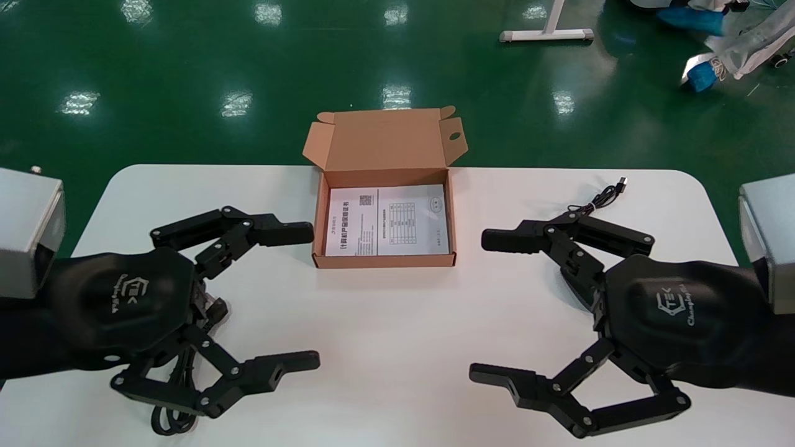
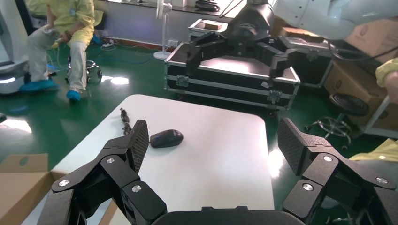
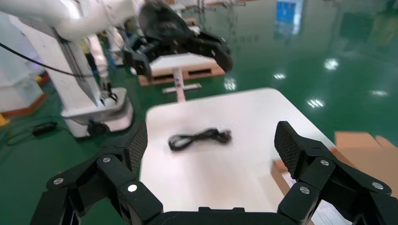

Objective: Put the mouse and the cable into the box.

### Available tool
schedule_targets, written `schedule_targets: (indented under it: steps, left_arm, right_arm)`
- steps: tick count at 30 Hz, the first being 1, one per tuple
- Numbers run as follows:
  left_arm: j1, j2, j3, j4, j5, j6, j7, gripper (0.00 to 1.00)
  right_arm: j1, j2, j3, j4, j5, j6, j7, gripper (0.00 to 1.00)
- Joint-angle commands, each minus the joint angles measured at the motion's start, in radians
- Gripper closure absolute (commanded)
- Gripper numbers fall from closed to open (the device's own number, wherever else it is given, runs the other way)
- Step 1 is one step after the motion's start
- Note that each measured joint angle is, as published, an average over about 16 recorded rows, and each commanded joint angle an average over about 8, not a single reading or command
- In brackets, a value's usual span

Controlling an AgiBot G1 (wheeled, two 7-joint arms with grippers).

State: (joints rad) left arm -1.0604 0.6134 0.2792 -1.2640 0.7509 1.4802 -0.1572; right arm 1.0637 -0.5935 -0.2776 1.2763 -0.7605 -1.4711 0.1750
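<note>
The coiled black cable [image 3: 199, 137] under the wide-spread left gripper [image 1: 313, 297], lower left, and the black oval mouse [image 2: 166, 138] under the wide-spread right gripper [image 1: 478, 305], lower right, should be straddled squarely before the open brown cardboard box [image 1: 385, 261], top centre, is approached.

Glossy green floor [image 1: 186, 62] with light reflections, white rounded table [image 1: 397, 323], black flight case [image 2: 225, 86], seated person [image 2: 70, 33]
</note>
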Motion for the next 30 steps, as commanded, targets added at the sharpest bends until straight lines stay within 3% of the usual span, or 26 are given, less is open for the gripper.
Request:
schedule_targets:
  steps: [1, 17, 30]
  left_arm:
    - [-0.001, 0.000, 0.001, 0.002, 0.002, 0.000, 0.000, 0.00]
    - [0.202, -0.037, -0.038, 0.129, 0.094, -0.133, 0.218, 0.00]
    - [0.506, -0.141, -0.139, 0.075, 0.051, -0.311, 0.298, 0.00]
  right_arm:
    - [0.000, 0.003, 0.000, -0.004, -0.002, -0.001, 0.000, 0.00]
    - [-0.149, 0.095, -0.001, 0.007, -0.251, 0.306, -0.045, 0.00]
    - [-0.213, 0.055, -0.044, -0.097, -0.413, 0.474, -0.105, 0.00]
